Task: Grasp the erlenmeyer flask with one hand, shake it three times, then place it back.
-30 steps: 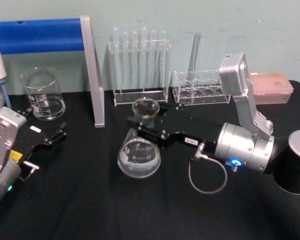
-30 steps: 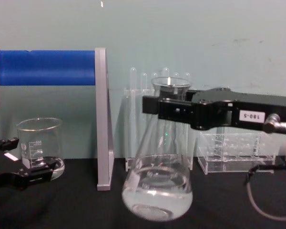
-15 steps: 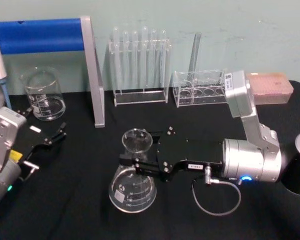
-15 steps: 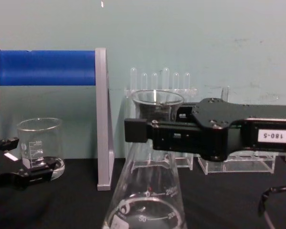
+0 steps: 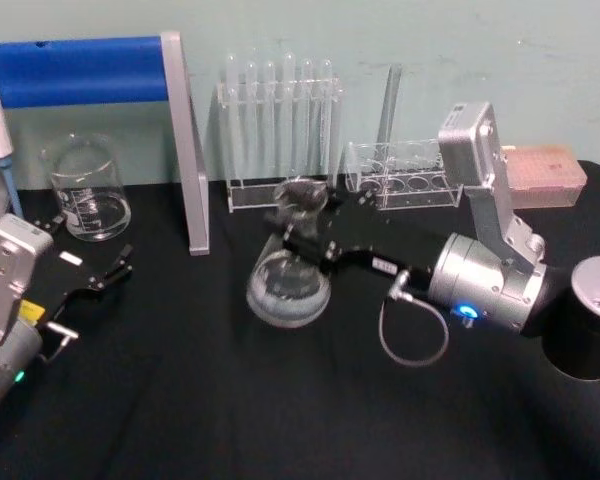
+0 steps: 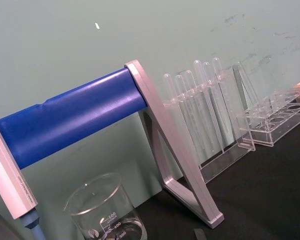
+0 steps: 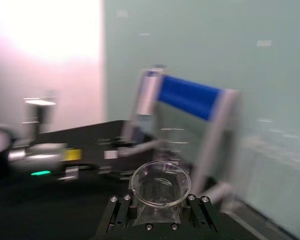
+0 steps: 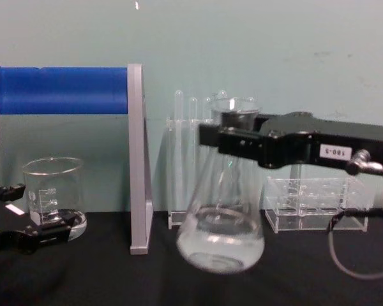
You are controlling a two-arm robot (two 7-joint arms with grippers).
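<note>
The erlenmeyer flask (image 5: 288, 282) is clear glass with a little liquid in its wide base. It hangs tilted and motion-blurred over the middle of the black table (image 5: 280, 420), in front of the test tube rack. My right gripper (image 5: 298, 238), the one with the "180-5" label, is shut on the flask's neck just under the flared rim. In the chest view the right gripper (image 8: 233, 137) reaches in from the right and the flask (image 8: 221, 237) hangs below it. The right wrist view looks down onto the flask's rim (image 7: 160, 182) between the fingers (image 7: 118, 212). My left gripper (image 5: 90, 272) rests open at the left.
A glass beaker (image 5: 85, 190) stands at the back left beside a blue-barred metal stand (image 5: 185, 150). A test tube rack (image 5: 280, 130) and a low clear rack (image 5: 400, 175) line the back. A black cylinder with a grey lid (image 5: 592, 325) stands at the right.
The right gripper swung the flask toward me and to the left, then back away toward the racks. The left arm has stayed still.
</note>
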